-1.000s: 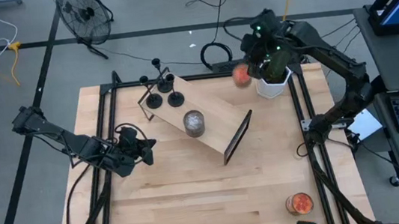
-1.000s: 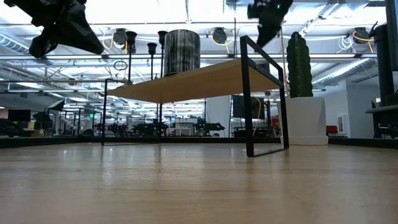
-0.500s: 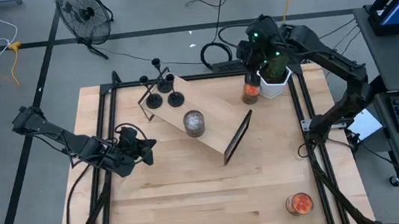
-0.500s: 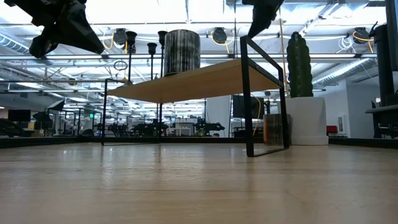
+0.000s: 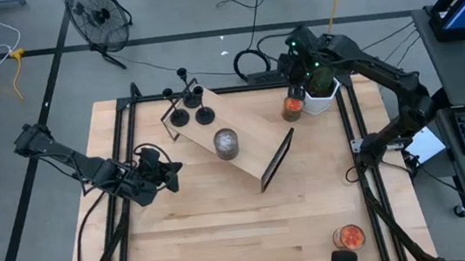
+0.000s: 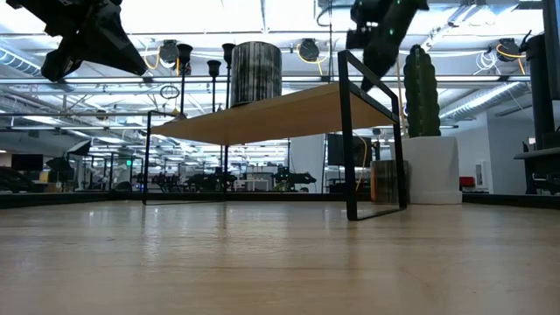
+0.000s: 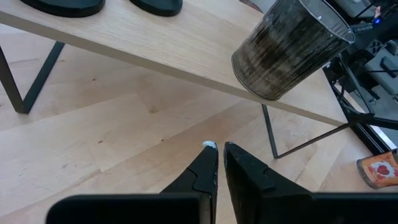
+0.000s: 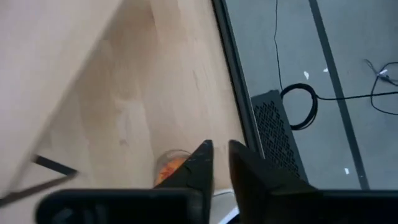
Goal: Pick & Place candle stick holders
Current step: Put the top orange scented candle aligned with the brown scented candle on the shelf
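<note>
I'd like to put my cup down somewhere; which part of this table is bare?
The near half of the table is bare, apart from a jar at its right corner. It is crowded farther back: shelf, candle stick holders, cactus pot.

Three candle stick holders (image 5: 186,101), two orange jars (image 5: 293,106), one cylinder (image 5: 226,143).

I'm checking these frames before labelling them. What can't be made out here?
- Candle stick holders: left wrist view cuts them at its edge, only bases show.
- Right tool: nearly closed, holding nothing; the jar beneath is partly hidden by its fingers.
- Left tool: shut, nothing visible in it.
- Cactus pot: partly behind the shelf leg, low view.
</note>
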